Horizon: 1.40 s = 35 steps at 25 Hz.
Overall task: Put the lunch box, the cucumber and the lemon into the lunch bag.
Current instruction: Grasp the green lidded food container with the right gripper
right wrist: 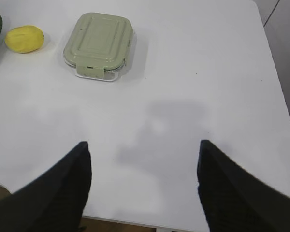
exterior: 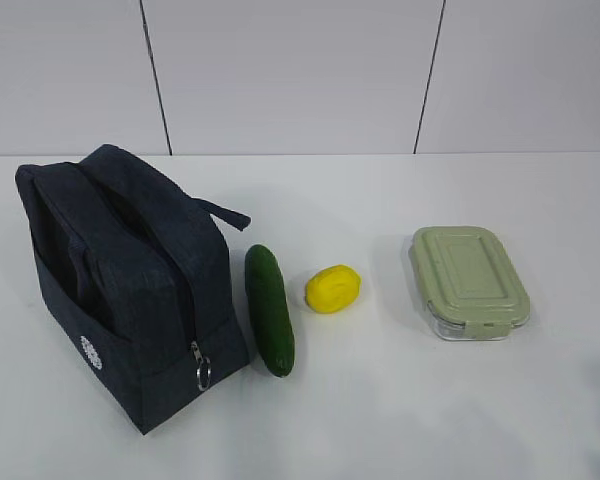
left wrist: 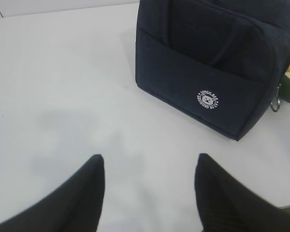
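The dark navy lunch bag [exterior: 130, 300] stands unzipped at the left of the white table, its metal ring pull [exterior: 203, 374] hanging at the front corner. Right beside it lies the dark green cucumber [exterior: 270, 310], then the yellow lemon [exterior: 333, 288], then the lunch box [exterior: 469, 281] with its sage-green lid. No arm shows in the exterior view. My left gripper [left wrist: 149, 159] hovers open over bare table, short of the lunch bag [left wrist: 217, 58] and its white logo [left wrist: 208, 99]. My right gripper [right wrist: 144, 144] is open near the table's front edge, well short of the lunch box [right wrist: 97, 44] and lemon [right wrist: 23, 38].
A grey panelled wall [exterior: 300, 70] runs behind the table. The table's front edge [right wrist: 135, 222] shows just under the right gripper, and its right edge [right wrist: 278, 72] lies to the far right of that view. White tabletop [exterior: 380, 420] stretches in front of the objects.
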Each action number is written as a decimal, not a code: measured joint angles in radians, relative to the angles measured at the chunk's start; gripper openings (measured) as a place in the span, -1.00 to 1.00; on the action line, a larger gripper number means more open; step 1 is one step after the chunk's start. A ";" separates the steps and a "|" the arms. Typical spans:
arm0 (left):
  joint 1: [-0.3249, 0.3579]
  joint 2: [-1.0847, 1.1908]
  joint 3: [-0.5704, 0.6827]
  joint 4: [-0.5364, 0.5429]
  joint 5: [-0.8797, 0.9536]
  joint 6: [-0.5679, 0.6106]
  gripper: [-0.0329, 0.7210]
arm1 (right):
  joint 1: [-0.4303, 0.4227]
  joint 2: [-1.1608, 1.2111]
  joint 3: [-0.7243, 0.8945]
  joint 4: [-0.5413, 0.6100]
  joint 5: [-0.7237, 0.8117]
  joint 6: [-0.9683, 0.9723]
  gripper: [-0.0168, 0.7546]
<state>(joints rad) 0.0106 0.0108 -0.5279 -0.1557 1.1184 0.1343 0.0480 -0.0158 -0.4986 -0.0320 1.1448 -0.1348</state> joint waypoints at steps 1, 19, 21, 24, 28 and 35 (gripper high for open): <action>0.000 0.000 0.000 0.000 0.000 0.000 0.23 | 0.000 0.000 0.000 0.000 0.000 0.000 0.40; 0.000 0.000 0.000 0.000 0.000 0.000 0.23 | 0.000 0.000 0.000 0.000 0.000 0.000 0.40; 0.000 0.000 0.000 0.000 0.000 0.000 0.23 | 0.000 0.000 0.000 0.000 0.000 0.000 0.40; 0.000 0.000 0.000 0.000 0.000 0.000 0.23 | 0.000 0.000 0.000 0.000 0.000 0.000 0.40; 0.000 0.000 0.000 0.000 0.000 0.000 0.23 | 0.000 0.000 0.000 0.000 0.000 0.000 0.40; 0.000 0.000 0.000 0.000 0.000 0.000 0.23 | 0.000 0.000 0.000 0.000 0.000 0.000 0.40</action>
<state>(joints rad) 0.0106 0.0108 -0.5279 -0.1557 1.1184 0.1343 0.0480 -0.0158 -0.4986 -0.0320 1.1448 -0.1348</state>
